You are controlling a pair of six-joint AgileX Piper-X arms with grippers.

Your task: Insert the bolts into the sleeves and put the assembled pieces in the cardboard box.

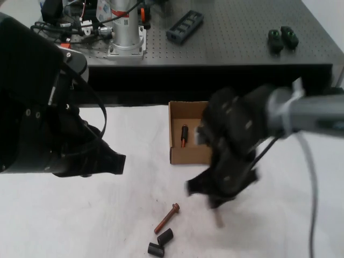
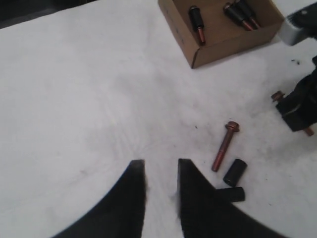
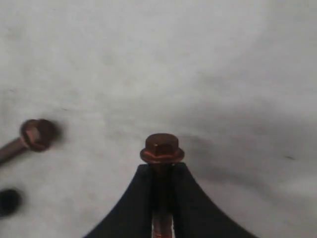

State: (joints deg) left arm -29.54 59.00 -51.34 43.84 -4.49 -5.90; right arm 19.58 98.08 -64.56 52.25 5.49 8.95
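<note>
a: right gripper (image 3: 162, 168)?
b: i see it clamped on a bolt (image 3: 161, 148), head clear of the tips, over the cloth (image 3: 223, 59).
a: left gripper (image 2: 160, 163)?
b: narrowly parted, holding nothing. spare bolt (image 2: 224, 146) lies beside two sleeves (image 2: 235, 172); assemblies (image 2: 196, 19) in the box (image 2: 233, 47).

The surface under me is a white cloth (image 1: 64, 226), a little smudged, covering the whole lower half of the high view. On it, just right of centre, sits the cardboard box (image 1: 188, 156), open side up. Low in the middle of the frame a copper-coloured bolt (image 1: 167, 217) lies loose and slanted, head toward the upper right. Two black sleeves (image 1: 165, 236) lie just beside each other at its lower end (near the bottom edge). Across the top runs a perforated black plate (image 1: 242, 48); on it stand a metal post (image 1: 127, 32) at upper left, a black tray (image 1: 184, 26) and two dark knobs (image 1: 282, 37) at upper right.
</note>
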